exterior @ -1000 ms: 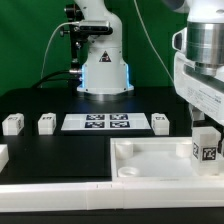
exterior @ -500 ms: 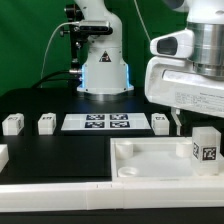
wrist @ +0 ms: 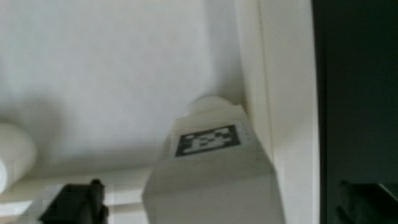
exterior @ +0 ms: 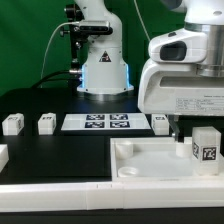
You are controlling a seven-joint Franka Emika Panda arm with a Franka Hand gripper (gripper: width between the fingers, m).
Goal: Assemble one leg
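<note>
A leg point(exterior: 205, 148), a small white post with a black-and-white tag, stands upright in the white tray point(exterior: 150, 152) near its corner at the exterior view's right. My gripper point(exterior: 182, 127) hangs just above it, slightly toward the exterior view's left, open and empty. In the wrist view the same leg point(wrist: 214, 150) shows its tag and stands against the tray's wall point(wrist: 281, 60). It lies between my two dark fingertips point(wrist: 75, 202) without touching them. My gripper point(wrist: 217, 205) holds nothing.
Three more legs lie on the black table: two at the exterior view's left point(exterior: 12, 123) point(exterior: 46, 123) and one point(exterior: 160, 122) right of the marker board point(exterior: 96, 122). The robot base point(exterior: 103, 70) stands behind. Another white part point(exterior: 3, 155) shows at the left edge.
One second ago my fingers were open above the leg. They have shifted slightly toward the exterior view's left. The leg stays upright in the tray.
</note>
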